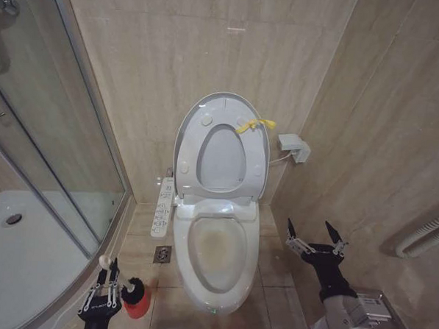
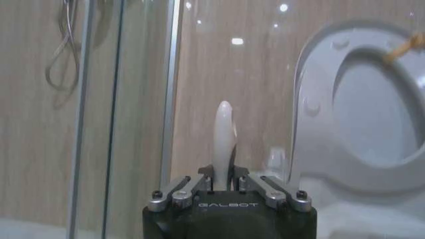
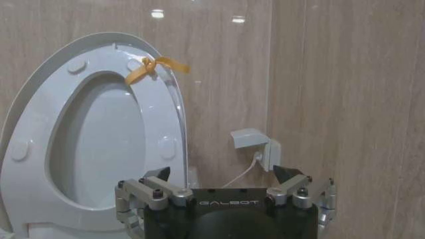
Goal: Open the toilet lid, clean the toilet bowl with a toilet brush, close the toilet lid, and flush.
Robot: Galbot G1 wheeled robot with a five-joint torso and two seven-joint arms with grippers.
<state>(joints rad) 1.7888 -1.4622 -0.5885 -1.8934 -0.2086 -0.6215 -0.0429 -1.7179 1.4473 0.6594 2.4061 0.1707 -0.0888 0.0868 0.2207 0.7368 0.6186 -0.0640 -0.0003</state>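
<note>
Beside the bowl (image 1: pixel 213 254), we are pinching the brush (image 1: pixel 113 271) by its thin, light, slippery handle with our left gripper (image 1: pixel 104 291). Our right gripper (image 1: pixel 317 240) is waiting, fingers wide.

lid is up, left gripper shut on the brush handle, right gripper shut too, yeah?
Not quite: the right gripper is open, as the head view shows. The lid is up and the left gripper is shut on the brush handle.

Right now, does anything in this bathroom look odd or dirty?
Yes. A yellow strap is knotted to the raised toilet lid, an unusual fitting. The toilet bowl has a yellowish stain inside. The left gripper is shut on the toilet brush; nothing looks spilled.
</note>
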